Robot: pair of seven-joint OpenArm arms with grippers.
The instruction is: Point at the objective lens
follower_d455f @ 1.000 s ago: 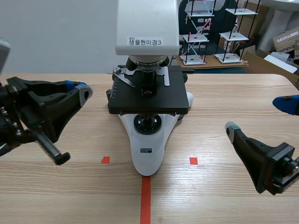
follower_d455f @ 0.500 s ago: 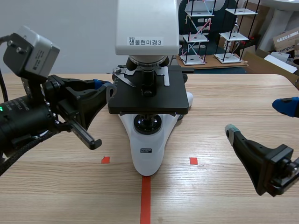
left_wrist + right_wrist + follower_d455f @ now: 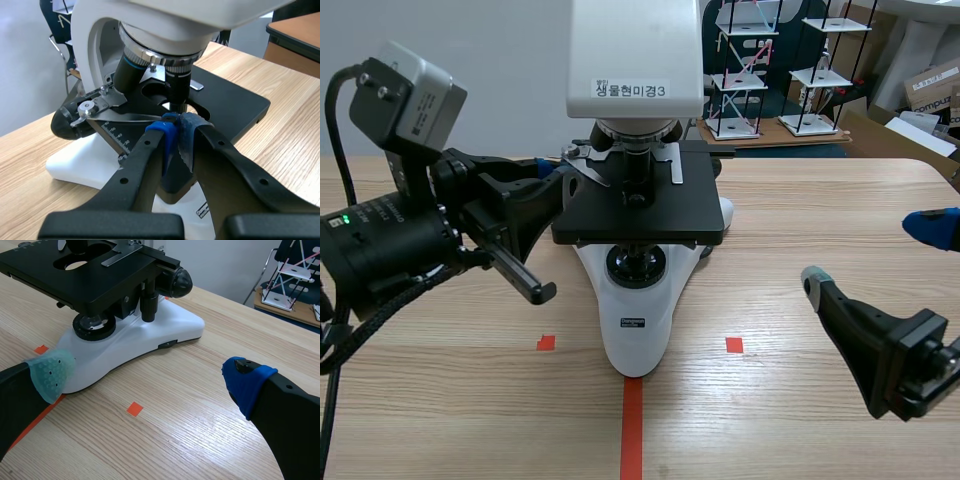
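Observation:
A white microscope (image 3: 636,330) with a black stage (image 3: 640,215) stands mid-table. Its black objective lens (image 3: 638,175) hangs from the nosepiece down over the stage hole. In the left wrist view the same objective lens (image 3: 178,82) is just ahead of my left gripper (image 3: 175,131), whose blue pads (image 3: 167,137) meet, shut on nothing. Seen from the scene camera, my left gripper (image 3: 554,172) is at the stage's left edge, tips aimed toward the lens. My right gripper (image 3: 875,250) stays open at the table's right, well off the microscope base (image 3: 150,335); nothing lies inside the right gripper (image 3: 147,379).
A metal slide clip (image 3: 102,102) with a scale sits on the stage near my left fingertips. White rack models (image 3: 740,70) and cardboard boxes (image 3: 932,85) stand beyond the table's far right edge. Orange-red tape marks lie in front of the microscope.
My left arm has swung in from the left toward the microscope; its tips now reach the stage's left edge. The right arm has not moved.

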